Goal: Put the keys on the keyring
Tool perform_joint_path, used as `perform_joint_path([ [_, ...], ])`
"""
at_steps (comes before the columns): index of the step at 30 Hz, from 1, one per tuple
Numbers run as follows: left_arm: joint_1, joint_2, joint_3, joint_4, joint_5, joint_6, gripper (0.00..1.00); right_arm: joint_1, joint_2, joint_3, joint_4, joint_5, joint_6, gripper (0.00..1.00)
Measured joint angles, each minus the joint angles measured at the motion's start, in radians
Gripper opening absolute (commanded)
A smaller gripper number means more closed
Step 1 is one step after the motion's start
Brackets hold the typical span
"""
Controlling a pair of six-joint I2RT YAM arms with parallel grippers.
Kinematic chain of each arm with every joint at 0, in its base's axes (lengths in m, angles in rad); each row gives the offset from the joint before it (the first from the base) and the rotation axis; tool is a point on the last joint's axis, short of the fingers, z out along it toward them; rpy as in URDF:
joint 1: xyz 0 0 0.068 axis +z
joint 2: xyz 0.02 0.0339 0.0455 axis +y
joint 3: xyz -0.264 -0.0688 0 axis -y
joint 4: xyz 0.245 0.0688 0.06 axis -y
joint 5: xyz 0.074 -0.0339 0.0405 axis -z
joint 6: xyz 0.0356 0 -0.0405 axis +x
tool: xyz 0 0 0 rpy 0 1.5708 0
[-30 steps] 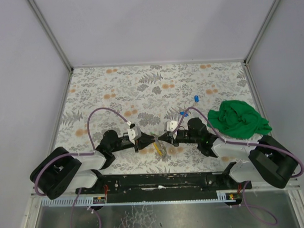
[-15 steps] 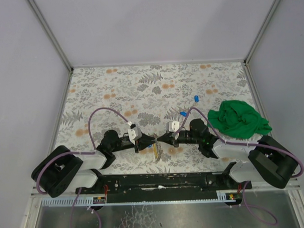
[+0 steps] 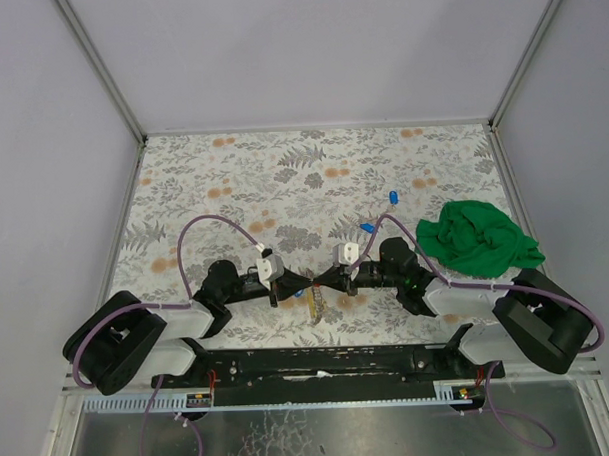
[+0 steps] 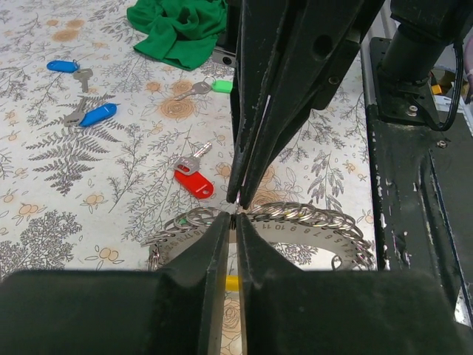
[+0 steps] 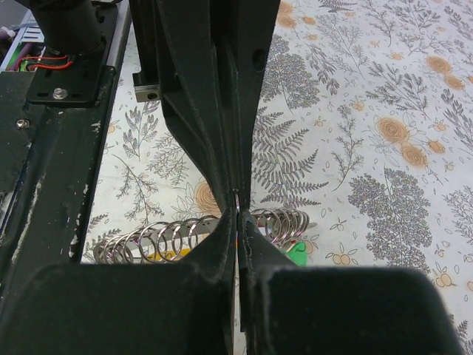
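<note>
— Midway along the near edge of the tabletop, where's the thin silvery coiled-wire keyring?
— At the meeting tips of the left claw and right claw, both closed. Light, springy, slippery; I'd pinch one coil end.

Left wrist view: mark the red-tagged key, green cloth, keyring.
red-tagged key (image 4: 195, 185), left wrist view, on its red tag.
green cloth (image 4: 177, 22), left wrist view, on its crumpled middle.
keyring (image 4: 303, 217), left wrist view, on its silvery coils.

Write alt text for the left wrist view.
The left gripper, nearly closed, pinches a coiled keyring; the right gripper, shut, meets it from the far side. Beyond, on the floral table, lie a red-tagged key, two blue-tagged keys, a green-tagged key and a green cloth.
</note>
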Motion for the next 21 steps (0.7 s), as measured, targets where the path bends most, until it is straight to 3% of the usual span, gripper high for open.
perform_joint_path([
  [5,0.000,0.000,0.000,-0.001,0.008,-0.003,0.00,-0.001,0.002,0.000,0.000,-0.001,0.000,0.01],
  [10,-0.001,0.000,0.002,-0.009,0.009,0.002,0.00,0.000,-0.015,0.000,-0.034,0.013,-0.001,0.24],
  [15,0.000,-0.002,0.006,-0.047,0.005,0.016,0.00,-0.002,-0.129,0.001,-0.179,0.082,-0.013,0.37],
  [21,0.000,-0.009,0.027,-0.103,-0.012,0.022,0.00,-0.002,-0.248,0.077,-0.454,0.251,-0.011,0.39],
])
